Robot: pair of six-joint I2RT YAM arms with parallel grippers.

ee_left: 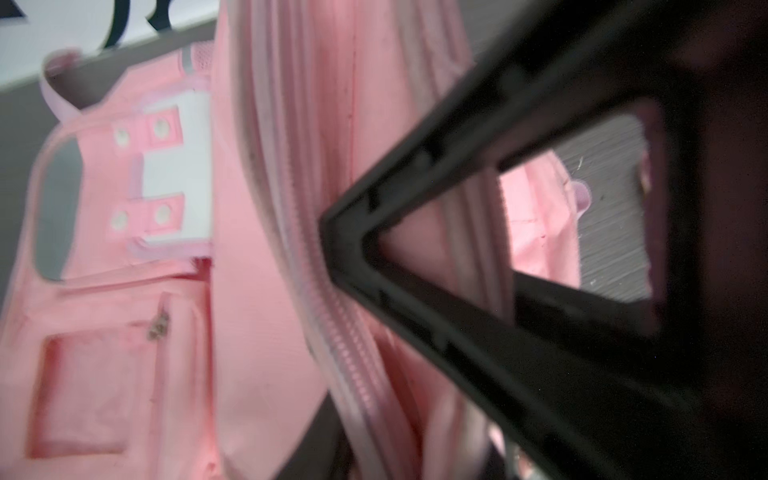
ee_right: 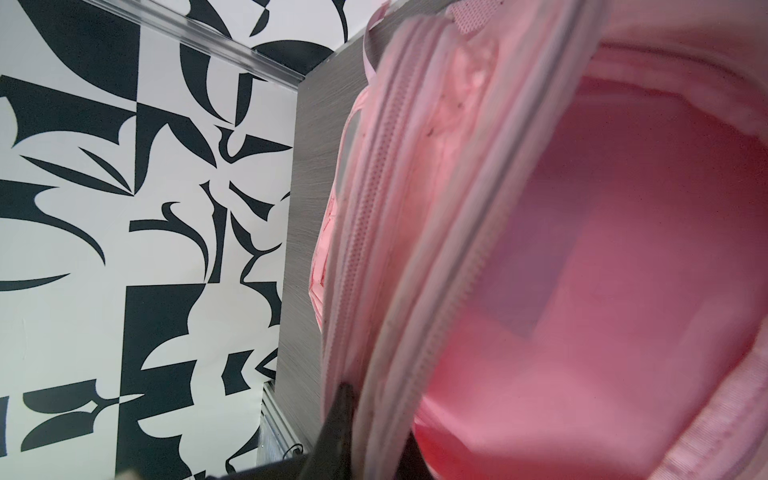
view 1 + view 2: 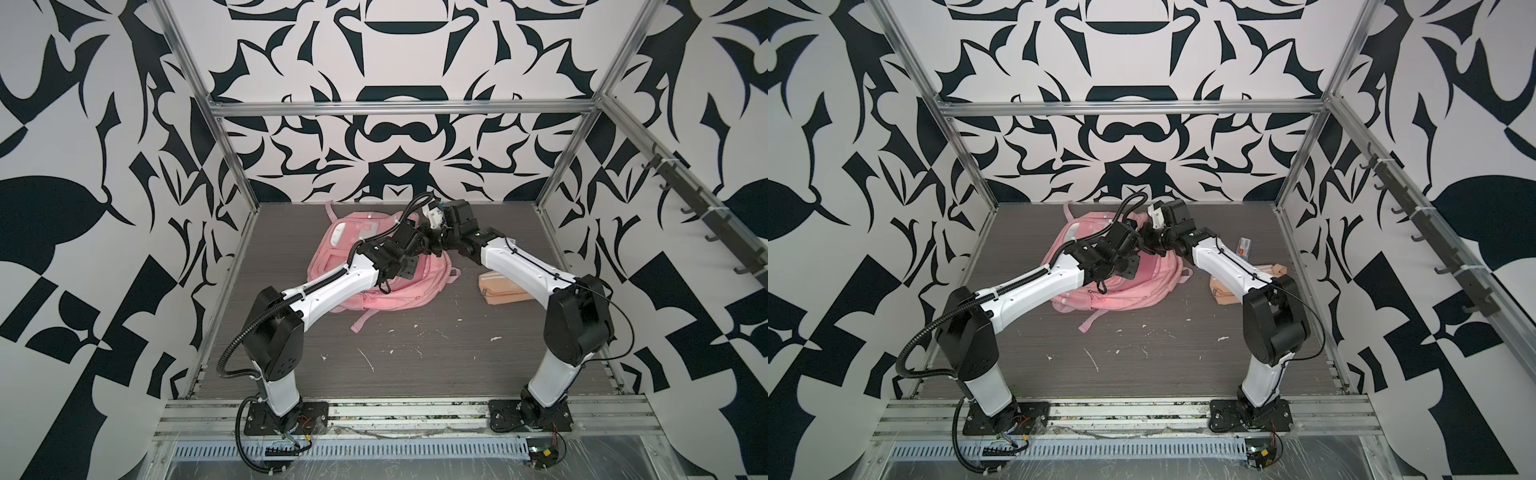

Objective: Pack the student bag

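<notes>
The student bag point(image 3: 374, 299) point(image 3: 1125, 297) lies flat on the grey table, pink with silver-white patches point(image 1: 178, 174). Both grippers meet at its far right edge. My left gripper point(image 3: 426, 240) point(image 1: 374, 465) is closing on the bag's raised zip edge point(image 1: 332, 332). My right gripper point(image 3: 438, 249) point(image 2: 378, 436) is shut on the same rim, one black finger point(image 2: 341, 411) pressed against the outer zip band. In the right wrist view the main compartment point(image 2: 602, 270) gapes open and shows pink lining. A black triangular finger frame point(image 1: 345, 249) of the right gripper crosses the left wrist view.
A beige-peach zip pouch point(image 3: 505, 291) point(image 3: 1223, 291) lies right of the bag, partly under the right arm. A small packet point(image 3: 1244, 248) lies behind that arm. White flecks dot the table point(image 3: 415, 353). A hook rail point(image 3: 706, 224) runs along the right wall.
</notes>
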